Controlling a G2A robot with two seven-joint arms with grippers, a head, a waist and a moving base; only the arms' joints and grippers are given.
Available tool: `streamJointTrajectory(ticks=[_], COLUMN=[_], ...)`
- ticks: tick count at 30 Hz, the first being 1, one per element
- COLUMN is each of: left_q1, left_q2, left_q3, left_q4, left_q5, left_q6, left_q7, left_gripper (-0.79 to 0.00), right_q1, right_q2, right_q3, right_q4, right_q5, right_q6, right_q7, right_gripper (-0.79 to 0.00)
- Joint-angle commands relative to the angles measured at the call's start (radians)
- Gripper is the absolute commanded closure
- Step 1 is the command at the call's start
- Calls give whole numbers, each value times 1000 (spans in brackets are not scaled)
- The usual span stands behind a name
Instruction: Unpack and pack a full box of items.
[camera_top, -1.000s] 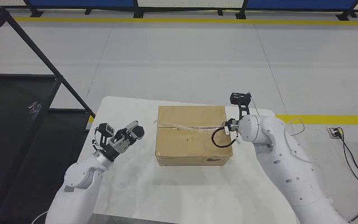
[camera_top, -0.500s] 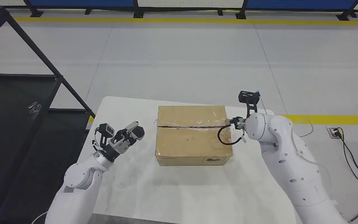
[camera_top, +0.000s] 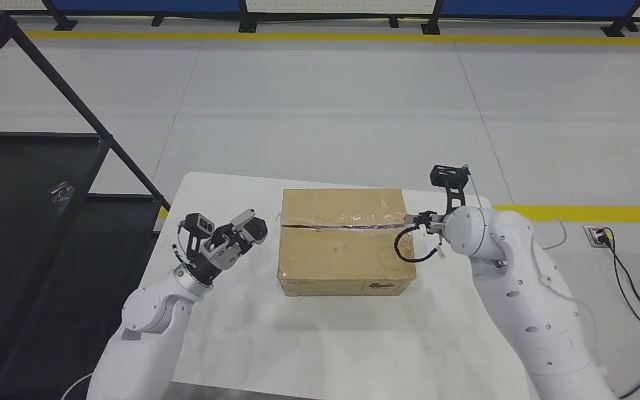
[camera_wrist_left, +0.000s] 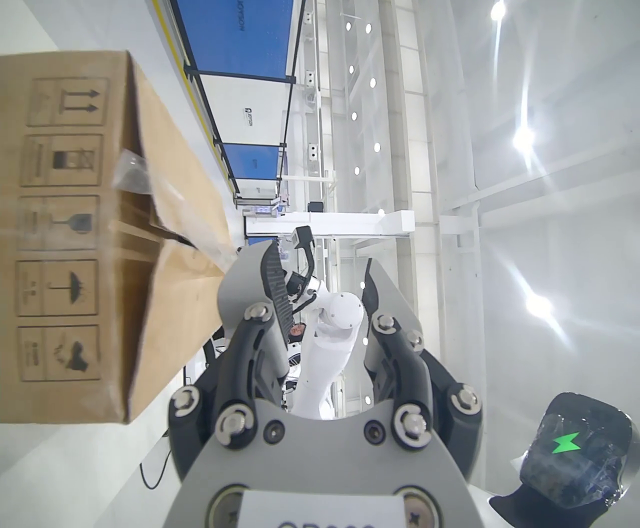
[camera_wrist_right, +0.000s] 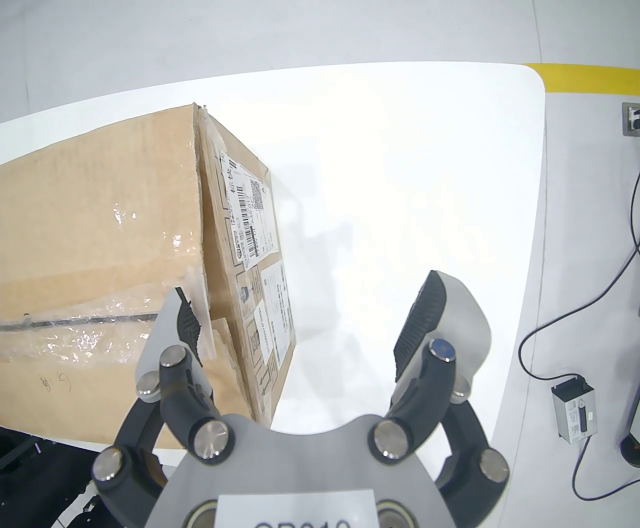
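Left gripper (camera_top: 246, 227) lifted, white table (camera_top: 330, 330), grey floor (camera_top: 320, 110)

From above, the light is bright and even, falling from overhead. The white table (camera_top: 330, 340) and the pale floor (camera_top: 320, 100) are almost equally bright. The box (camera_top: 343, 255) throws just a faint, soft shadow along its lower edge in the frame. The black rack (camera_top: 50, 260) at the left edge stays dark.

In the left wrist view, ceiling lamps (camera_wrist_left: 522, 137) flare into long white streaks, while the printed side of the box sits in shade. The hall's white columns (camera_wrist_left: 425, 100) bow with the wide lens.

In the right wrist view, the table burns out to plain white beside the box, tape (camera_wrist_right: 100, 310) on the box top glints, and the table's far edge curves.
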Motion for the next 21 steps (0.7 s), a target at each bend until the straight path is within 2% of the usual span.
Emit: streamJointTrajectory(ticks=[1, 10, 21], left_q1=[-19, -165, -371], left_q2=[-7, -57, -140], left_q3=[39, 242, 455], left_q4=[-5, 50, 246], left_q5=[10, 80, 130], left_q6=[10, 30, 57], left_q7=[17, 131, 214], left_gripper=[-363, -372, -382], right_q1=[-2, -20, -32], right_q2=[-1, 1, 1], right_q3=[4, 38, 76], right_q4=[0, -7, 24], right_q5=[2, 7, 39], right_q6=[-1, -2, -33], right_q7=[-4, -22, -53], right_gripper=[-785, -785, -785])
